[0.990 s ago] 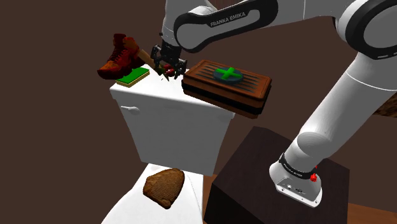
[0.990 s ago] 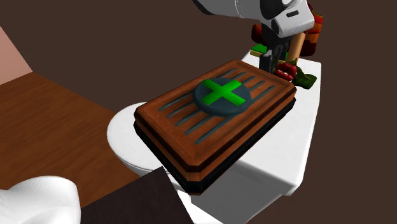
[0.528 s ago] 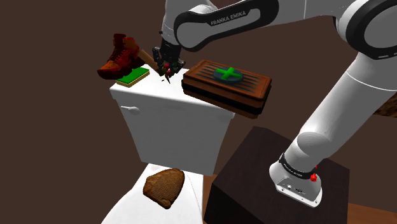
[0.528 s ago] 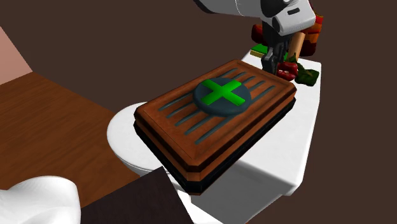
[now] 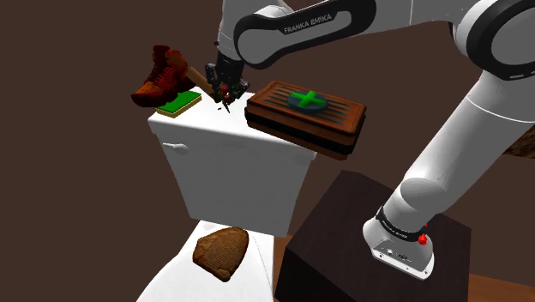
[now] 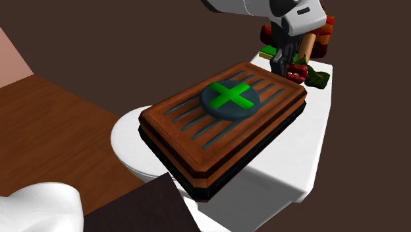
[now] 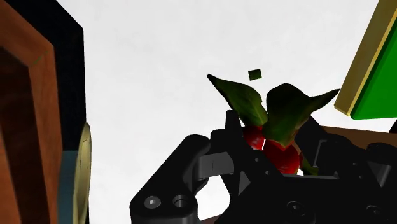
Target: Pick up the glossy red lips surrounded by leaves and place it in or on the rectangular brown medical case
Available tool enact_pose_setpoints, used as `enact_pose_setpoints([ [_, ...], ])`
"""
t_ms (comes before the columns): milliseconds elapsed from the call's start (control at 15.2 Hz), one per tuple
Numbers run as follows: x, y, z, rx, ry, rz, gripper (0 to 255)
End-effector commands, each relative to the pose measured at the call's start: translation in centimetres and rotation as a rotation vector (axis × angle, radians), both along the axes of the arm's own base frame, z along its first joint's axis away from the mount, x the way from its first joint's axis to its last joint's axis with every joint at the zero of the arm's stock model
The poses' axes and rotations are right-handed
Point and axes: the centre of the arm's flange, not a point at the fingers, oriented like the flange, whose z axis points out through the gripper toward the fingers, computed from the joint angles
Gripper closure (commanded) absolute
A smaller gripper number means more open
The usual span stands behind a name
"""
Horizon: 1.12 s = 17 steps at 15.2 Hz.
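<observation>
Around red lips (image 7: pixel 283 157), downturned end effector (image 5: pixel 227 92)

A: Qty per item?
B: 1 red lips w/ leaves (image 7: pixel 268 141), 1 brown case w/ green cross (image 5: pixel 306 116), 1 boot (image 5: pixel 161 77), 1 green pad (image 5: pixel 179 104).
A: Rest?
B: 1 brown ridged slab (image 5: pixel 221 251), 1 white tank (image 5: pixel 231 163), 1 arm (image 5: pixel 480 129), 1 gripper (image 5: pixel 227 87), 1 stand (image 5: pixel 330 236).

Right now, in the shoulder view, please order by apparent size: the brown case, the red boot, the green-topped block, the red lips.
1. brown case
2. red boot
3. green-topped block
4. red lips, partly hidden, clearly smallest
</observation>
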Motion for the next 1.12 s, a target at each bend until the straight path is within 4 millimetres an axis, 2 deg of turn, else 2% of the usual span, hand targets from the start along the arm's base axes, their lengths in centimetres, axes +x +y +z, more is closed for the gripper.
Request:
enact_pose_setpoints([
  [0,0.0,-0.1,0.4,-0.001,0.008,-0.003,255],
  [1056,0.0,-0.1,8.9,-0.001,0.008,-0.003,255],
])
